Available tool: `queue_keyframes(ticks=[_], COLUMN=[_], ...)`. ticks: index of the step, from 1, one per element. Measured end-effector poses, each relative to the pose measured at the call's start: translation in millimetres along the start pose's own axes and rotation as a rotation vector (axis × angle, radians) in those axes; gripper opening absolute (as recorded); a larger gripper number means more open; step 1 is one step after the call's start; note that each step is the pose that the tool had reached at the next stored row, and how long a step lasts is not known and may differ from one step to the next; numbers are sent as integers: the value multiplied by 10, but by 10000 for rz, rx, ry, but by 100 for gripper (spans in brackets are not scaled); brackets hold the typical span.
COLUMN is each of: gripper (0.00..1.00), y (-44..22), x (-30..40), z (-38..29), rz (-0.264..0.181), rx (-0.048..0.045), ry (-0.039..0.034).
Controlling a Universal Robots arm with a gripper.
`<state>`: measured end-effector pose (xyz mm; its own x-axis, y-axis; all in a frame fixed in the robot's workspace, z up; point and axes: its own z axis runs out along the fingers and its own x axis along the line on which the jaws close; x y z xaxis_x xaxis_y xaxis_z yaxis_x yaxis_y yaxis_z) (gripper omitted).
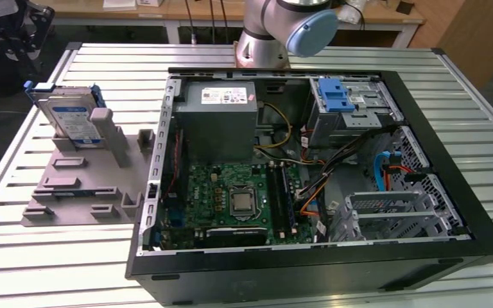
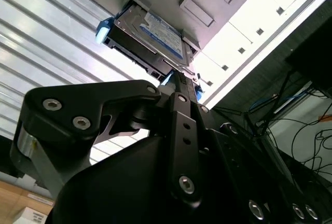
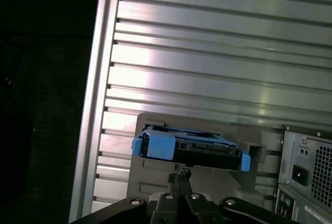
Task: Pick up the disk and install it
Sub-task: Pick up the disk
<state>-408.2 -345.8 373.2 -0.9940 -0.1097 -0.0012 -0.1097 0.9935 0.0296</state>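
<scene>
On grey stand [image 1: 75, 192], upright disk [image 1: 69, 120], blue-framed

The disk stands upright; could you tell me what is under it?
A grey stand on the slatted table holds the disk upright; its bottom edge is hidden behind the stand's posts.

Place: a robotics lab is showing here.
Bench: a slatted metal table [image 1: 58, 269] is carrying an opened computer case [image 1: 315, 273], boards and cables lying bare.
Machine: a robot arm [image 1: 268, 32] is standing at its far edge.
Fixture: a grey holder [image 1: 84, 186] is propping a disk [image 1: 69, 119] upright.
Background: wooden desks [image 1: 195, 11] are standing behind.
</scene>
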Motion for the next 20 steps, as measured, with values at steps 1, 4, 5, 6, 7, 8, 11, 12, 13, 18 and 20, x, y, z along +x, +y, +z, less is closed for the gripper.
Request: queue_keyframes(ticks=[1, 4, 5, 6, 7, 8, 11, 12, 13, 18, 20], gripper=[11, 11, 11, 11, 11, 11, 11, 11, 11, 11, 11], y=[0, 0, 0, 0, 0, 0, 0, 0, 0, 0, 0], x=[0, 0, 0, 0, 0, 0, 0, 0, 0, 0, 0], z=[0, 0, 0, 0, 0, 0, 0, 0, 0, 0, 0], rz=[0, -2, -2, -1, -2, -6, -70, -112, -168, -608, -786], rx=[0, 0, 0, 0, 0, 0, 0, 0, 0, -1, -1], ry=[0, 0, 0, 0, 0, 0, 2, 3, 4, 17, 23])
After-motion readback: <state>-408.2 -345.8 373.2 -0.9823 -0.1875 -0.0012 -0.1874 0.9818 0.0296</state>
